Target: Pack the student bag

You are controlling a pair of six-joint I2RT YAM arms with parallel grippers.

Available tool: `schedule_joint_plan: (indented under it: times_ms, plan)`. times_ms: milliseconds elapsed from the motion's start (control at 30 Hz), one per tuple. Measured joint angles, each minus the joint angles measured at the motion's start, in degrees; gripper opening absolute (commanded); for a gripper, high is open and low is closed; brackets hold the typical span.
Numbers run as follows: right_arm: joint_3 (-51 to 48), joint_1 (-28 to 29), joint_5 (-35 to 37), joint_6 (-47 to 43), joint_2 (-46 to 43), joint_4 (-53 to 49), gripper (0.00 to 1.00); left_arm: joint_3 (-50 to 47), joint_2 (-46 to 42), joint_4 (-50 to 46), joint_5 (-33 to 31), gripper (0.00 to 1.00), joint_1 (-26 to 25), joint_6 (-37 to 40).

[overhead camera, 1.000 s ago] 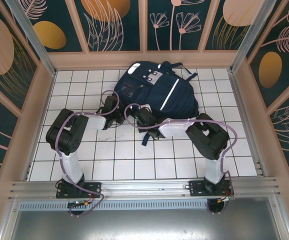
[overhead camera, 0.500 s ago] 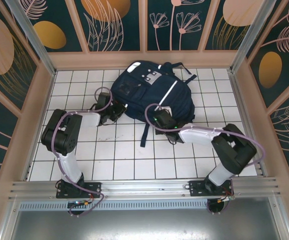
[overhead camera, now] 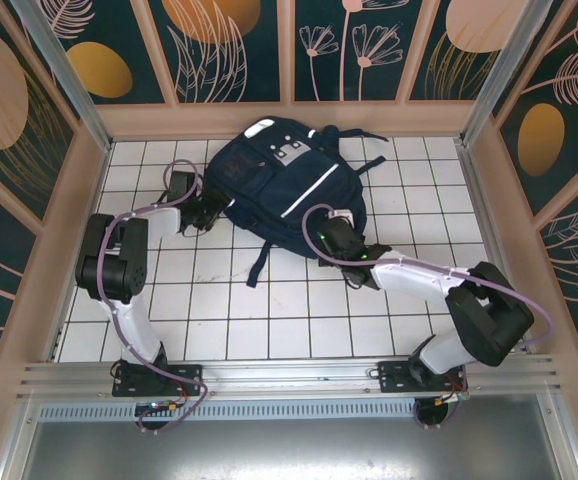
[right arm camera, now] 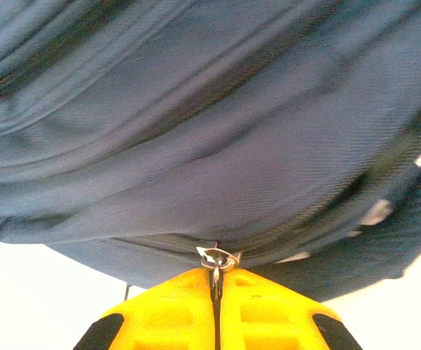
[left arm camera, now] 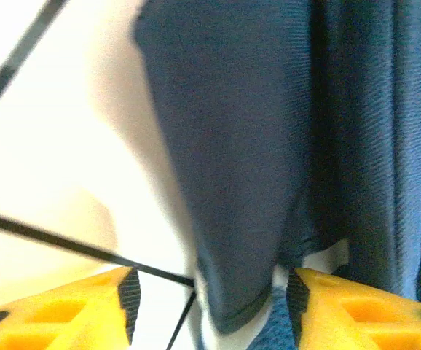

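so, the student bag (overhead camera: 279, 180) lies flat toward the far middle of the white tiled surface (overhead camera: 269, 320), set at a slant, with a dark strap (overhead camera: 259, 268) trailing off its near edge.

the right fingers (right arm camera: 229, 310) are pressed tight together at the bag's near right edge. a small metal zip pull (right arm camera: 218, 257) is pinched right at their tips, with the navy cloth bulging above it. the left fingers (overhead camera: 205, 211) sit at the bag's left edge and stand well apart. in the left wrist view a fold of the blue fabric hangs down between them, but neither finger bears on it, so they hold nothing.

by my reading the step in hand is unzipping the bag so it can be packed. a dark gap in the zip can be made out to the right of the pull, so that step looks already under way.

the next move probably calls for the right arm to draw the pull further along the zip line. the left fingers would need to close on the fold to brace the bag, or the whole bag is likely to slide along with the pull.
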Motion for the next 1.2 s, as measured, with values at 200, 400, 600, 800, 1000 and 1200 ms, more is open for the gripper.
schedule_joint_plan:
  times_ms: [200, 400, 600, 800, 1000, 1200]
  plan:
    - [4.8, 5.5, 0.0, 0.1, 5.3, 0.0, 0.00, -6.6, -8.7, -0.7, 0.5, 0.60, -6.1, -4.8]
    - [5.8, 6.7, -0.2, 0.1, 6.5, 0.3, 0.00, -11.6, -12.8, 6.6, 3.2, 0.60, -18.0, -14.5]
    - [5.7, 6.7, -0.2, 0.2, 6.5, 0.3, 0.00, -10.7, -10.5, 13.6, 3.2, 0.62, -23.0, -21.2]
    - [5.6, 6.7, 0.7, 0.6, 6.1, 0.0, 0.00, -10.6, -6.4, 17.6, 1.4, 0.57, -25.5, -27.0]
    - [5.6, 6.7, 1.0, 1.2, 5.8, 0.0, 0.00, -10.6, -5.7, 19.9, -0.4, 0.14, -26.9, -30.8]
    - [5.5, 6.7, 1.9, 1.2, 5.5, 0.0, 0.00, -10.6, -5.8, 19.0, -2.5, 0.00, -27.1, -31.5]
